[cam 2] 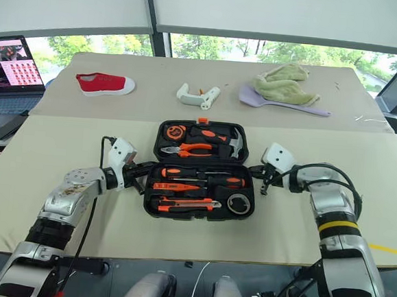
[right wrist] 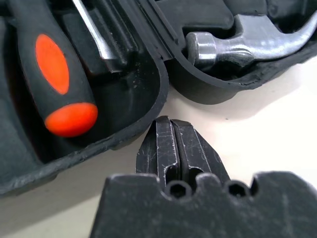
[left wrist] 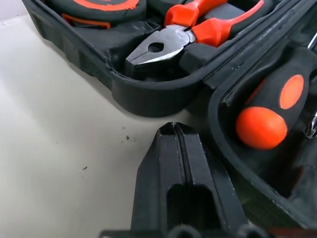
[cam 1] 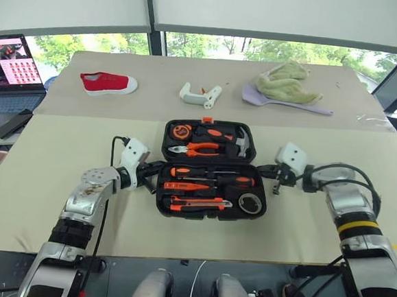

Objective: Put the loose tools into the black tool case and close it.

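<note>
Black tool case [cam 1: 213, 169] lies wide open near the middle of the worktop [cam 1: 58, 179], a bit toward the front edge. All the loose tools look packed in the front half: 2 screwdrivers [cam 1: 207, 174], the slim tester [cam 1: 187, 187], the utility knife [cam 1: 197, 203] and the small tape roll [cam 1: 251, 203]. Back half holds the pliers [cam 1: 197, 148] and hammer [cam 1: 239, 143]. No tools lie loose on the worktop near the case.

Left gripper [cam 1: 157, 169] sits right by the case's left side, at the hinge line. Its jaws are clenched tight with nothing in them. Right gripper [cam 1: 267, 172] sits by the case's right side, also near the hinge, jaws clenched and empty too. Can't tell if either one touches the plastic.

So packing looks done. What's left, I think: fold the lid over and snap the orange latch [cam 1: 207, 121] at the back edge of the case.
</note>
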